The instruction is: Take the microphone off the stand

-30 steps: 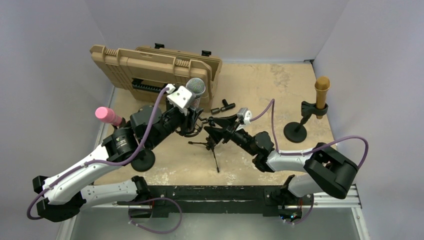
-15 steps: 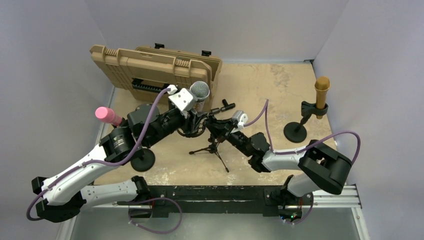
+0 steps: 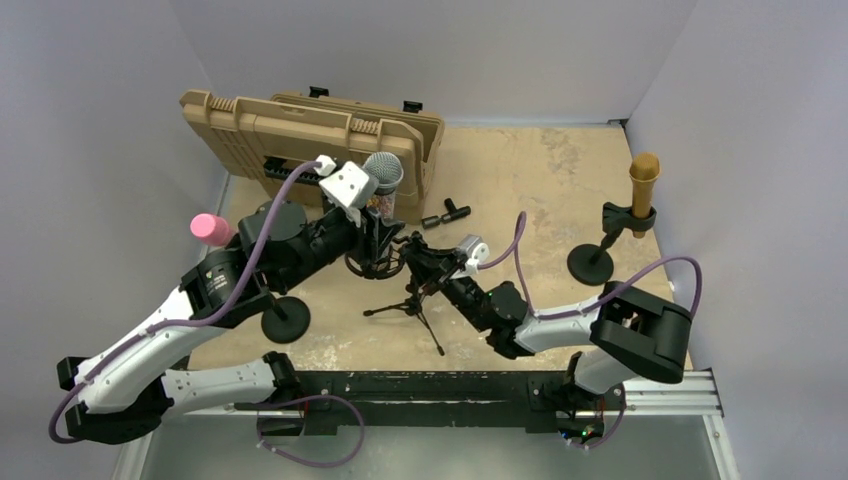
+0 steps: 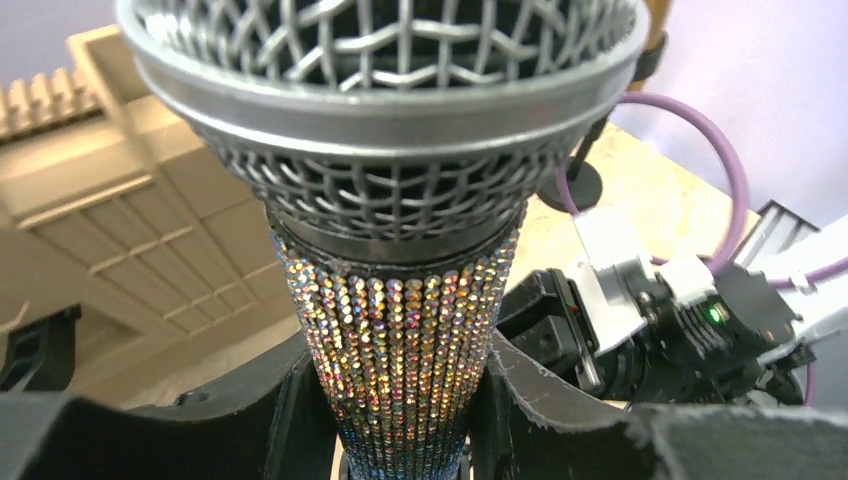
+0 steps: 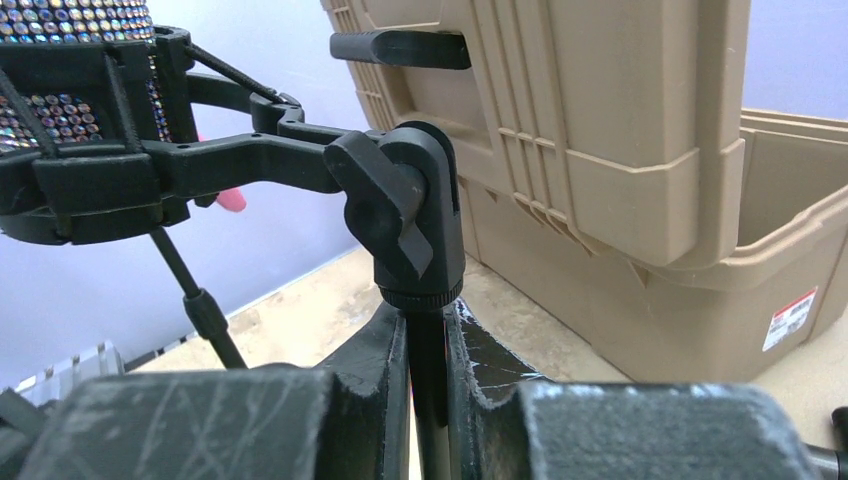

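Observation:
A microphone (image 3: 381,172) with a silver mesh head and a rhinestone body (image 4: 400,340) stands upright in the black clip (image 5: 100,170) of a small tripod stand (image 3: 410,305). My left gripper (image 3: 375,215) is shut on the rhinestone body just below the head, one finger on each side (image 4: 400,410). My right gripper (image 3: 420,268) is shut on the stand's thin pole (image 5: 428,390), right under its swivel joint (image 5: 415,225). The microphone's lower end is hidden by the clip and the fingers.
An open tan case (image 3: 310,135) stands right behind the microphone. A pink microphone (image 3: 210,227) on a round-base stand (image 3: 285,322) is at the left, under my left arm. A gold microphone (image 3: 643,180) stands at the right. Small black parts (image 3: 445,213) lie mid-table.
My right gripper has closed on the stand's pole. Both arms, the stand and the microphone have shifted a little to the left.

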You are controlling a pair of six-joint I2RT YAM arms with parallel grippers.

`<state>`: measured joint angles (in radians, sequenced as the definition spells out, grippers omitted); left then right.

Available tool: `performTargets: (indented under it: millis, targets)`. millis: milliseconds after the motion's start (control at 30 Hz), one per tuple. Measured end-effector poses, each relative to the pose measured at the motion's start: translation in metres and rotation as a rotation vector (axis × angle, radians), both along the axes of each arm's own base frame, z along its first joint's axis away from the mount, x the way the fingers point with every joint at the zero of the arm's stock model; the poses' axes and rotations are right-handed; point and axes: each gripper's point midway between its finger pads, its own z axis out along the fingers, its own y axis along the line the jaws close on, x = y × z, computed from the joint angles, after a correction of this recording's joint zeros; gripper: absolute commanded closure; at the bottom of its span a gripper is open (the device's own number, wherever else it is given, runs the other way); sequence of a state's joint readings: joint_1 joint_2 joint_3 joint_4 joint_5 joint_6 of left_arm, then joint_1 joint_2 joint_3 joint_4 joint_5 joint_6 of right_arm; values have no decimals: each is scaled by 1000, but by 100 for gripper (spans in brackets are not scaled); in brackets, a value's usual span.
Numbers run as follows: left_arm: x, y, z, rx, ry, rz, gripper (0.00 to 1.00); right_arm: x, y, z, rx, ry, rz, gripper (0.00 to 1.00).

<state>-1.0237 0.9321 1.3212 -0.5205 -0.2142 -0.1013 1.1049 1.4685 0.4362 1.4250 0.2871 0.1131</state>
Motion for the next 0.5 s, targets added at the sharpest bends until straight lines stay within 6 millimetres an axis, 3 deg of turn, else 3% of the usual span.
performTargets:
  millis: [300, 500]
  targets:
    - [20, 24, -9, 40, 132, 241, 100, -5, 16, -7, 8, 38, -145, 100]
    - [14, 21, -4, 26, 124, 190, 100, -4, 15, -6, 12, 42, -164, 100]
